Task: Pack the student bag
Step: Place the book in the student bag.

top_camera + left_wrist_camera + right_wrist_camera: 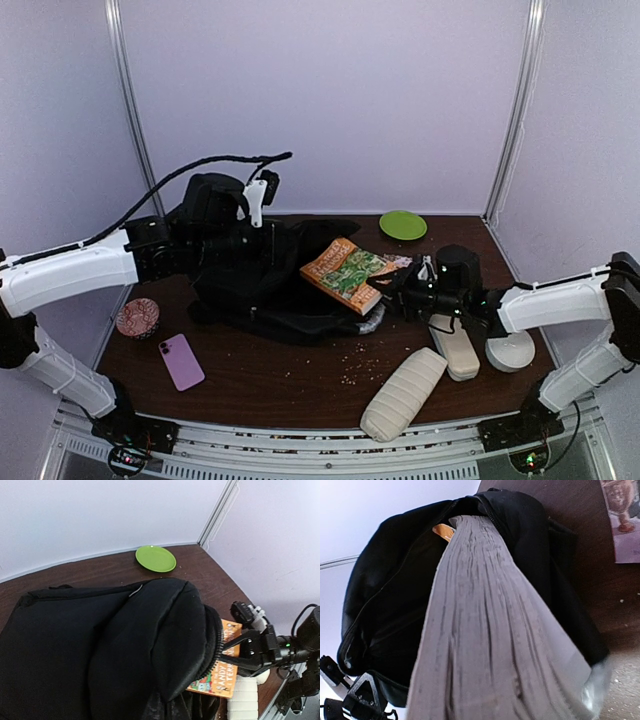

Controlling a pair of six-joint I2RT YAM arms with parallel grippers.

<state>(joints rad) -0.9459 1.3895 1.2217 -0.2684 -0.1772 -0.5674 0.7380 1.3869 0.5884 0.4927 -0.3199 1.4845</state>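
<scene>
Right gripper (402, 284) is clamped on the near corner of the book (345, 272), which has an orange and green cover, and I've got it tilted with the far end poking away from the gripper into the mouth of the student bag (250, 290). From the right wrist camera, the grey page edges run straight ahead of the gripper and vanish between the black lips of the opening, zipper track on either side. The bag lies across the middle of the bench (280, 385), between my two grippers, with its mouth turned toward the right one. Left gripper (262, 232) is squeezed fully together, its tips lost in the black cloth at the bag's upper flap. That flap stands raised off the bench, so I read it as pinched in the fabric. From the left wrist view the bag bulges directly under and ahead of that gripper, and the book sits just beyond its zippered edge. The green plate (403, 224) is well beyond the right gripper, near the back wall. A tan case (455, 347) and a white round piece (510, 350) lie just on the near side of the right gripper, with a ribbed cream pouch (403, 394) nearer its base. The purple phone (182, 361) and a patterned round tin (138, 318) sit back toward the left arm's base.
</scene>
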